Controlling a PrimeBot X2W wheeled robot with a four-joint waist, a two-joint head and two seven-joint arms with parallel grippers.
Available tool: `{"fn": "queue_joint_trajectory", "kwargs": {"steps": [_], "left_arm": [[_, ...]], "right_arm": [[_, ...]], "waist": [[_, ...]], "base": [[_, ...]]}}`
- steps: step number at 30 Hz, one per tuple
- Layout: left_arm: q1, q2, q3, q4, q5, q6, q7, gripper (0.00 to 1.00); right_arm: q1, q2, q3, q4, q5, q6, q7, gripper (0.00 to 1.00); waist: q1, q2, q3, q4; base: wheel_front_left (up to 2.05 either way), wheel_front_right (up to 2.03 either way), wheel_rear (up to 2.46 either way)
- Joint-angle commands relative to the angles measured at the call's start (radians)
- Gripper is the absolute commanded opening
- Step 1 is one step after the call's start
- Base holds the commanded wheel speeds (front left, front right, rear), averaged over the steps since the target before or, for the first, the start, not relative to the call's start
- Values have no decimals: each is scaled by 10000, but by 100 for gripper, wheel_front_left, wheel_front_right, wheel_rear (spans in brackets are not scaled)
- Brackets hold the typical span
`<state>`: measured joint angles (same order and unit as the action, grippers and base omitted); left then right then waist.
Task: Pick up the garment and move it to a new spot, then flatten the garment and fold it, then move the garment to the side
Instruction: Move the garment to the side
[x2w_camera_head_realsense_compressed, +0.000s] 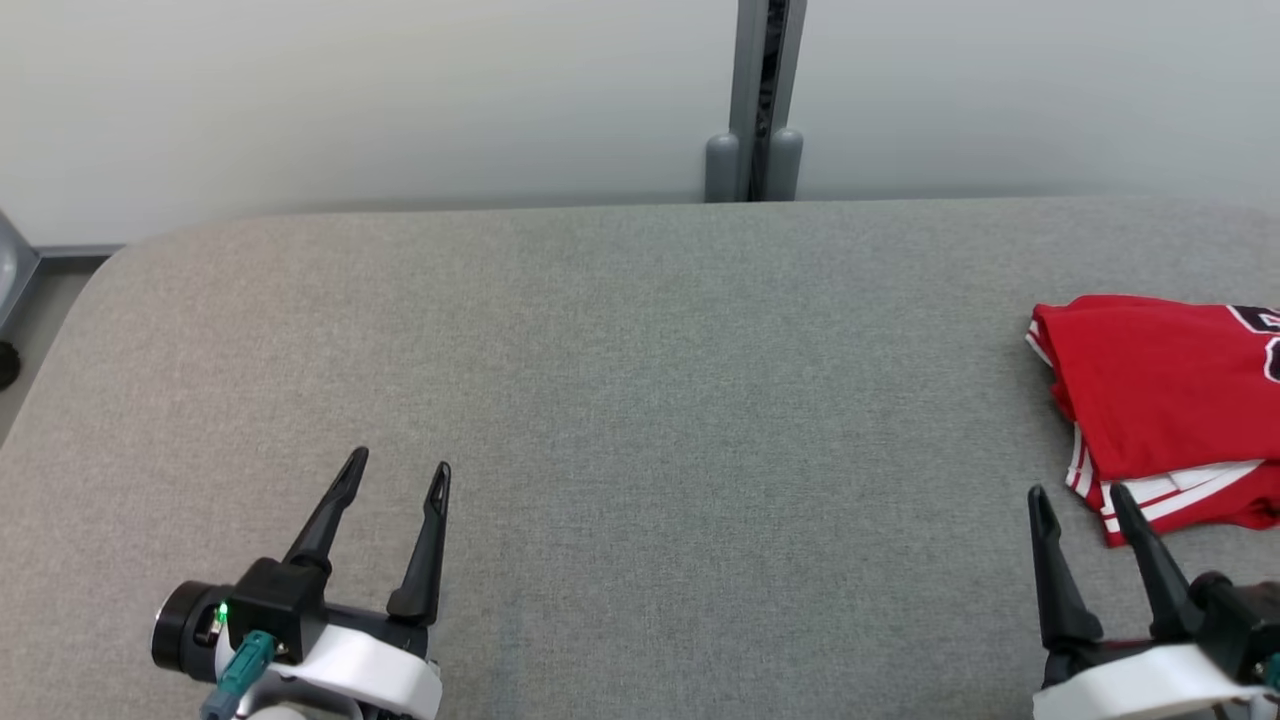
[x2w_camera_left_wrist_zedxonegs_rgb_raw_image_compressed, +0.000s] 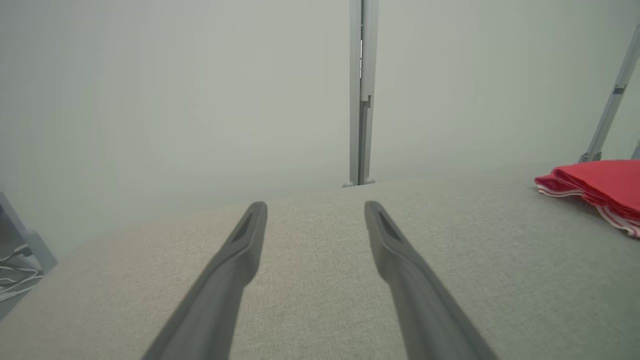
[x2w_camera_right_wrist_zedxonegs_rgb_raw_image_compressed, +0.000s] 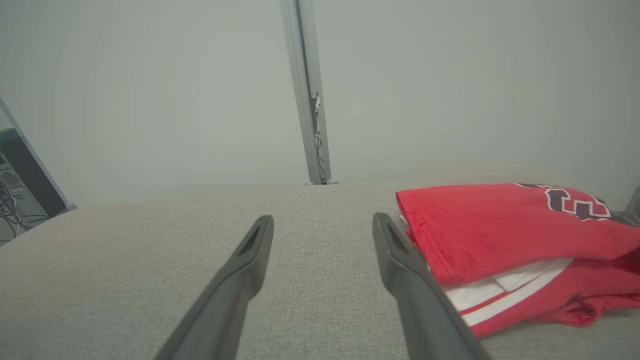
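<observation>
Red garment (x2w_camera_head_realsense_compressed: 1160, 385) is lying folded at the right side of the grey table (x2w_camera_head_realsense_compressed: 640, 350) — white stripes poking out from under the top layer. Left pincer (x2w_camera_head_realsense_compressed: 399, 463) hangs over the front left and right pincer (x2w_camera_head_realsense_compressed: 1080, 494) just beside the garment's near corner — both spread wide, holding nothing.

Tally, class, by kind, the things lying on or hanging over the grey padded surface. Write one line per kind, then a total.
Garments: 1, the red garment, folded
Grippers: 2, the left gripper and the right gripper, both open and empty
Total: 3
</observation>
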<state>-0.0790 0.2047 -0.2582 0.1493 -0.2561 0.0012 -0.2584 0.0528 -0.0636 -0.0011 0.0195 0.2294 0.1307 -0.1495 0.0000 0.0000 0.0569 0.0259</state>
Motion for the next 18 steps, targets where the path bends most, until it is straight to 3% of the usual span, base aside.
{"fn": "queue_joint_trajectory", "kwargs": {"steps": [1, 18], "left_arm": [[122, 42, 13, 17, -45, 83, 5, 100], [1173, 229, 440, -310, -346, 775, 259, 100]], "right_arm": [[197, 6, -30, -103, -111, 2, 102, 100], [1103, 114, -386, -944, -256, 2, 508, 100]], "waist": [[0, 0, -158, -108], [0, 0, -667, -241]], "base": [[0, 0, 0], [0, 0, 0]]}}
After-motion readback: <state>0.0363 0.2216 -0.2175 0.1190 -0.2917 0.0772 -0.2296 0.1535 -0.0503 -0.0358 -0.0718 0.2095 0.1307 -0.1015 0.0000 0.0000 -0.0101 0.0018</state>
